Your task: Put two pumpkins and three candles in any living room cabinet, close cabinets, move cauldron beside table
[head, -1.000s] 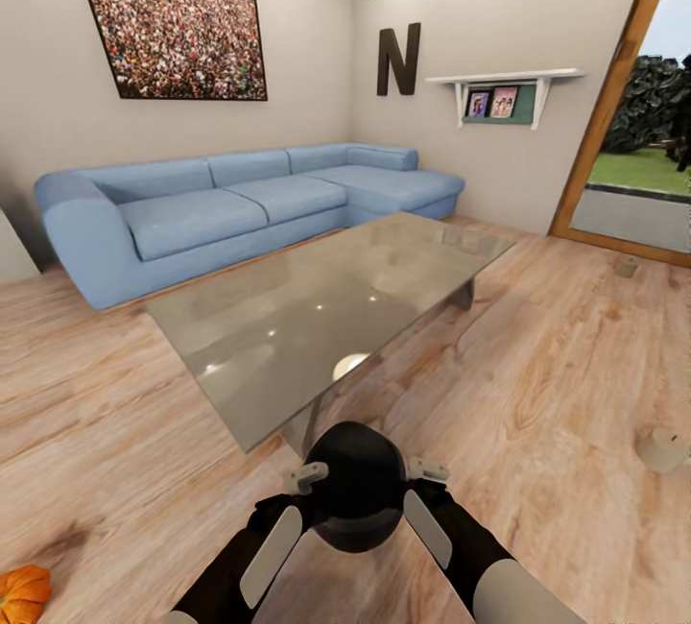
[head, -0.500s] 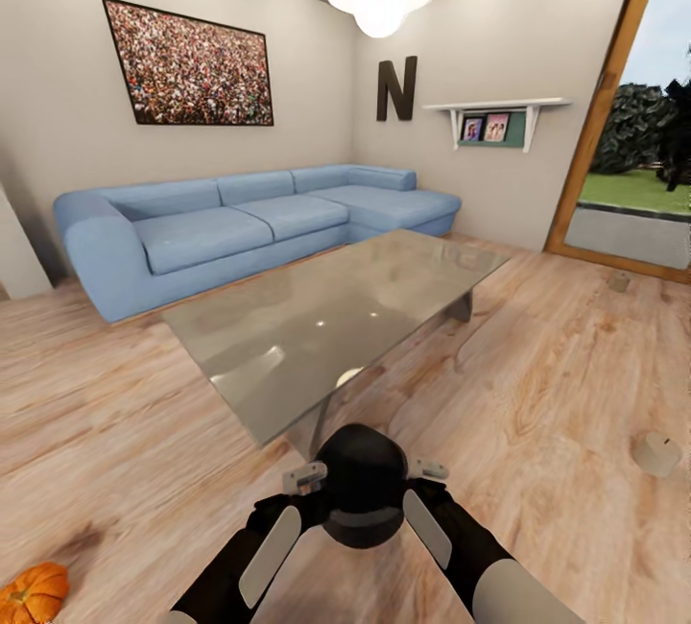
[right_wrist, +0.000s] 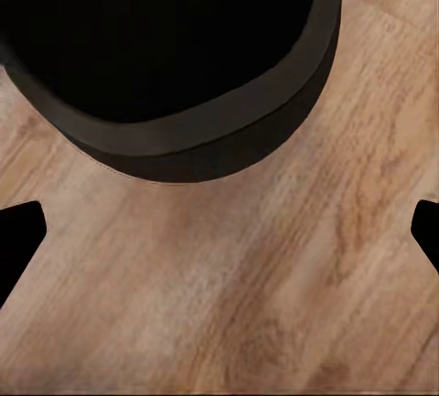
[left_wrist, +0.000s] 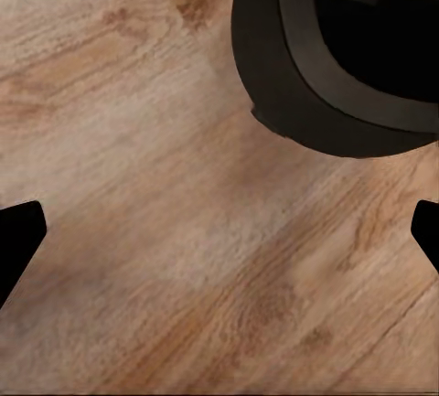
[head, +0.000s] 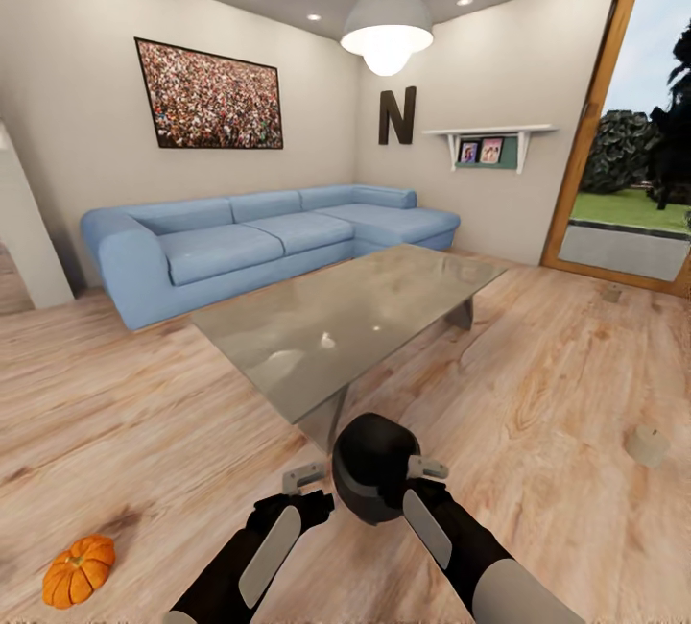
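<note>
The black cauldron is on the wood floor just in front of the glass table's near corner, tipped a little to one side. My left gripper stands open beside it with a small gap. My right gripper is open against its other side. Both wrist views show bare floor between the spread fingertips, left gripper and right gripper, with the cauldron just ahead. An orange pumpkin lies on the floor at the near left. Two beige candles stand on the floor at the right.
A long blue corner sofa runs along the far wall behind the table. A wood-framed glass door opens to a garden at the right. A pale wall edge juts in at the left. Open floor lies on both sides of the table.
The head view has tilted up, showing more ceiling and the whole lamp. The cauldron now sits more to the right and tipped, with a gap between it and my left gripper.
</note>
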You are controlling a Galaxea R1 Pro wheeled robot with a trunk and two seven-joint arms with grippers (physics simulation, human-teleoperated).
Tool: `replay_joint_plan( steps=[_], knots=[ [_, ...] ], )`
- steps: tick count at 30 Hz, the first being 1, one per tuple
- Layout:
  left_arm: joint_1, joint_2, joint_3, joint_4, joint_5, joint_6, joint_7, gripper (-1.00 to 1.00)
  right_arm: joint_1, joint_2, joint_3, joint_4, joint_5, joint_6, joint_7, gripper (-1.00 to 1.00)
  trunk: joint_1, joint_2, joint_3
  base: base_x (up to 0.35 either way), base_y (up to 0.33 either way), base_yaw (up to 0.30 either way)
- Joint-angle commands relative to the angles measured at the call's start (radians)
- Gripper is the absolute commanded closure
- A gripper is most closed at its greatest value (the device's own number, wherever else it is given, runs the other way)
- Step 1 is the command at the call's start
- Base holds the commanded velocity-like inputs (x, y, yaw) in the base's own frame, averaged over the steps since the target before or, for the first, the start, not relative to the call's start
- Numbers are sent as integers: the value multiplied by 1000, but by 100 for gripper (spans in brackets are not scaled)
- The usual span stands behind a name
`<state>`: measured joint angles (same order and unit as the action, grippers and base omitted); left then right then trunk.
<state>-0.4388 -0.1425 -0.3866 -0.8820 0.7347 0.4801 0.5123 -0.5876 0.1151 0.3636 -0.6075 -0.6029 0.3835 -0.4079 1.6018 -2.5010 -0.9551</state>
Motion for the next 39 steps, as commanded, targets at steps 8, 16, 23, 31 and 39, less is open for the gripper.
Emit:
replay_joint_plan(
  steps=[8, 16, 23, 31, 39],
  knots=[
    [0, 1, -1, 0, -2, 8, 6, -100, 1, 0, 0, -6, -1, 5, -5, -100, -17, 29, 28, -89, 25, 0],
    [0, 21, -2, 2, -2, 75, 10, -100, 9, -1, 1, -34, -2, 177, -10, -100, -48, 85, 53, -3, 1, 0],
    [0, 132, 13, 145, 1, 95, 0, -100, 20, -3, 4, -35, -6, 174, -10, -100, -75, 134, 75, 0, 0, 0],
    [0, 148, 43, 377, -8, -62, -4, -100, 145, -8, 2, 25, -2, 30, -8, -100, -105, 190, 100, 0, 0, 0],
    [0, 149, 34, 548, -13, -239, -5, -100, 167, -12, 2, 54, -3, -6, -6, -100, -136, 246, 125, 0, 0, 0]
  ],
)
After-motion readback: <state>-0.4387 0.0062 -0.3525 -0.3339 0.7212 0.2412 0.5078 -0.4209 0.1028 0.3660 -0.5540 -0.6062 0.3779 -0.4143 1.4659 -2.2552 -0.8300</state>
